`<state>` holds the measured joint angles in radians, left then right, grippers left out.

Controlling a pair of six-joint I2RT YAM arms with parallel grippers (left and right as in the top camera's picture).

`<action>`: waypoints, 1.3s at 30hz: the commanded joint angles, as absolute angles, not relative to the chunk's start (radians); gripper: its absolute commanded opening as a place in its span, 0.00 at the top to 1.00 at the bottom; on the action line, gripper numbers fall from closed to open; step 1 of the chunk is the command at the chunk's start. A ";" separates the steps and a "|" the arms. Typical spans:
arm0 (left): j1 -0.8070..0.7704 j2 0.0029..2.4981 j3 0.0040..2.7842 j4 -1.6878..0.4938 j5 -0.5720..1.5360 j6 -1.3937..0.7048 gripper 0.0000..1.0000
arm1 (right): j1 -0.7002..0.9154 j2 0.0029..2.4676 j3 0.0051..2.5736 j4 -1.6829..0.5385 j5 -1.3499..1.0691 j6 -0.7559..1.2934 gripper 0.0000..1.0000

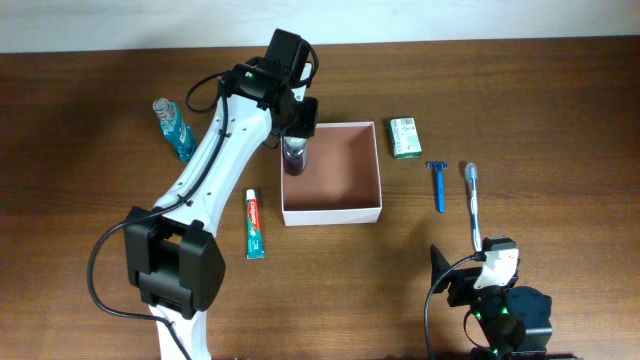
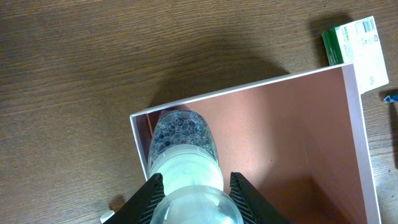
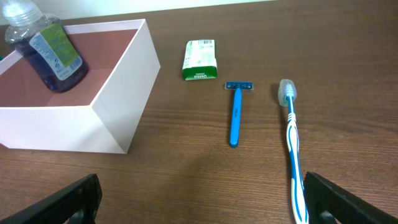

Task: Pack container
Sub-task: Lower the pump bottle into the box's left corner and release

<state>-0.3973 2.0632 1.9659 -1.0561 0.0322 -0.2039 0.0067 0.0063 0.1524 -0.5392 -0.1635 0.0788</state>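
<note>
I have the left gripper (image 2: 196,186) over the far-left corner of the container (image 1: 340,213), which sits mid-tabletop, a little toward the far edge. Its fingers (image 2: 149,194) are drawn in narrow on the upper part of the purple bottle (image 2: 180,134), one on each side and touching it. I read that as a hold. The bottle's base is down inside the container, close against the left wall. In the right wrist view it leans rather than standing straight.

My judgement is that the step in hand is releasing the bottle. To do it well, I'd make sure the base bears on the reddish floor before letting go. I'd open the fingers slowly, only enough to clear the bottle, then lift straight up so neither finger drags the cap. Given the lean, the bottle may tip on release. That is acceptable if it falls toward the open floor and not over the thin wall.

The right gripper (image 3: 202,205) sits by the near edge toward the right corner, its fingers spread fully wide and holding nothing.

Not yet packed are the toothpaste tube (image 1: 255,224) just left of the container and the blue bottle (image 1: 175,128) toward the far-left corner. The soap box (image 1: 404,137), razor (image 1: 438,185) and toothbrush (image 1: 474,205) lie on the container's right side.
</note>
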 commanded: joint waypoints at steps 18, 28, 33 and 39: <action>-0.398 2.059 1.998 -1.048 0.018 -0.212 0.57 | 0.012 0.004 0.148 -0.544 -0.173 0.086 0.01; -0.386 2.057 2.063 -1.018 -0.026 -0.208 0.53 | 0.012 0.004 0.147 -0.544 -0.173 0.086 0.01; -0.358 2.055 2.164 -1.045 -0.027 -0.182 0.50 | 0.012 0.004 0.148 -0.544 -0.173 0.086 0.01; -0.293 2.055 2.252 -1.112 -0.027 -0.182 0.42 | 0.012 0.004 0.148 -0.544 -0.173 0.086 0.01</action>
